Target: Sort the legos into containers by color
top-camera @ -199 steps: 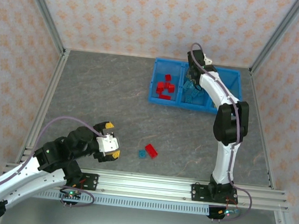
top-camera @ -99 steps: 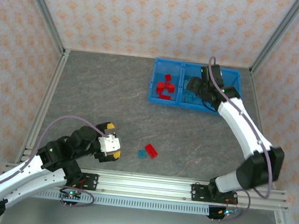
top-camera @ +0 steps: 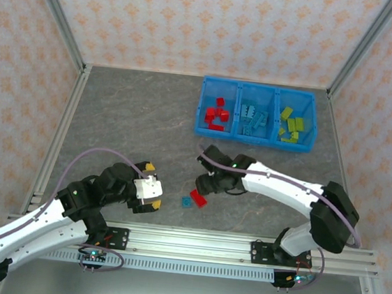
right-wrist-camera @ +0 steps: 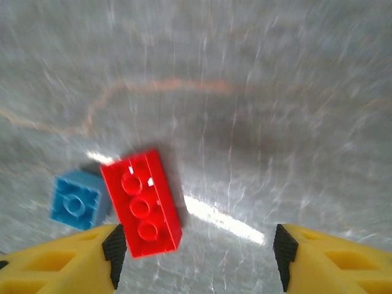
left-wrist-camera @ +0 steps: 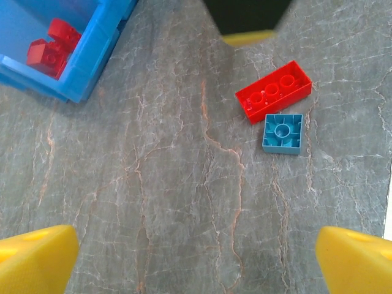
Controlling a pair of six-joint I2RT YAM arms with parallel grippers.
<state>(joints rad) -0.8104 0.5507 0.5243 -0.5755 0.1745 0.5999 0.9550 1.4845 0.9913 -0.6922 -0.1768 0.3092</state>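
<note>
I am viewing the right gripper spread above a red studded plastic brick; a small light-blue plastic brick is lying just beside it. The left gripper is hanging spread, empty.

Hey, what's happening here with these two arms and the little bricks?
Two robot arms are sorting toy bricks by color into a blue bin. Its three compartments already hold sorted bricks: red, light blue and yellow-green. One red brick and one light blue brick lie side by side on the table. The right gripper hovers open just above the red brick, holding nothing. The left gripper sits open nearby, also empty.
</note>
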